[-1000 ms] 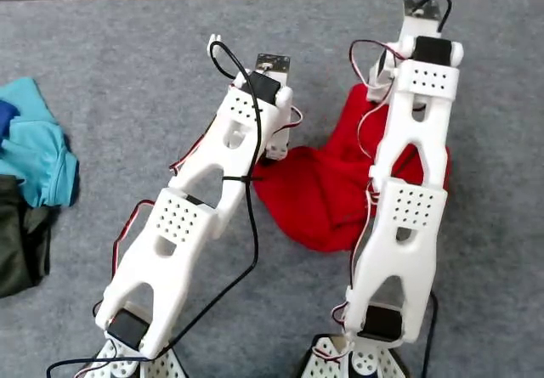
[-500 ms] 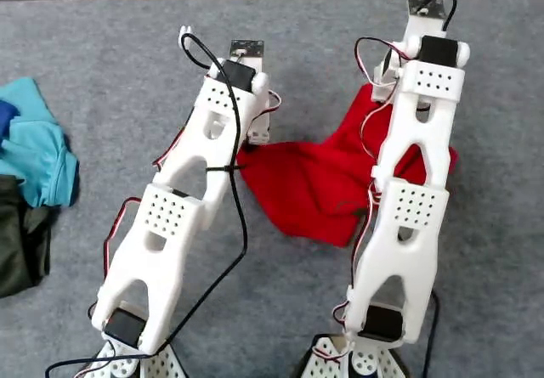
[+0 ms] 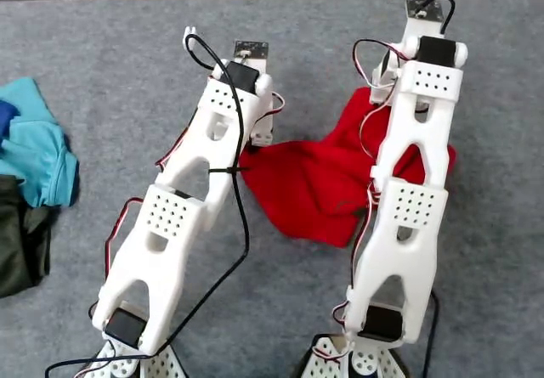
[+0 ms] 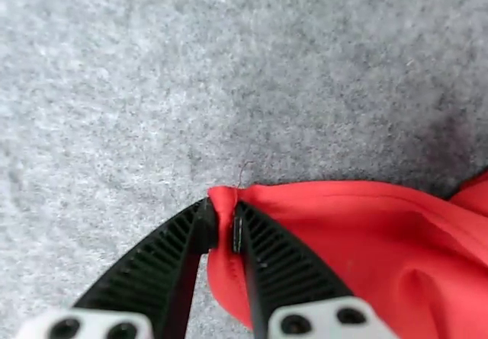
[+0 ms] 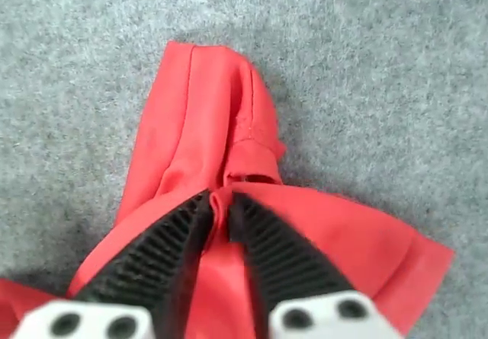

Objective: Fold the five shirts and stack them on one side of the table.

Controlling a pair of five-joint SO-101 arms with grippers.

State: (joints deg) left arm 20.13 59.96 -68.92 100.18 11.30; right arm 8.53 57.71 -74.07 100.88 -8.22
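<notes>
A red shirt [image 3: 319, 183] lies crumpled on the grey table between the two white arms. My left gripper [image 4: 223, 219] is shut on a corner of the red shirt [image 4: 366, 232], at the shirt's left edge in the high view [image 3: 259, 136]. My right gripper [image 5: 219, 206] is shut on a fold of the red shirt [image 5: 198, 118], with a narrow part of the cloth stretching away beyond its black fingers [image 5: 152, 259]. In the high view the right arm's wrist [image 3: 425, 55] stands over the shirt's far right part.
A teal shirt [image 3: 38, 149] with a dark blue bit lies at the table's left edge, and a dark green one [image 3: 21, 242] sits just in front of it. Bare grey felt [image 3: 127, 64] spreads between that pile and the left arm. Cables loop off both arms.
The left arm swung left over the second, pulling the shirt's left corner with it and spreading the cloth wider, then eased slightly back. The right arm barely shifted.
</notes>
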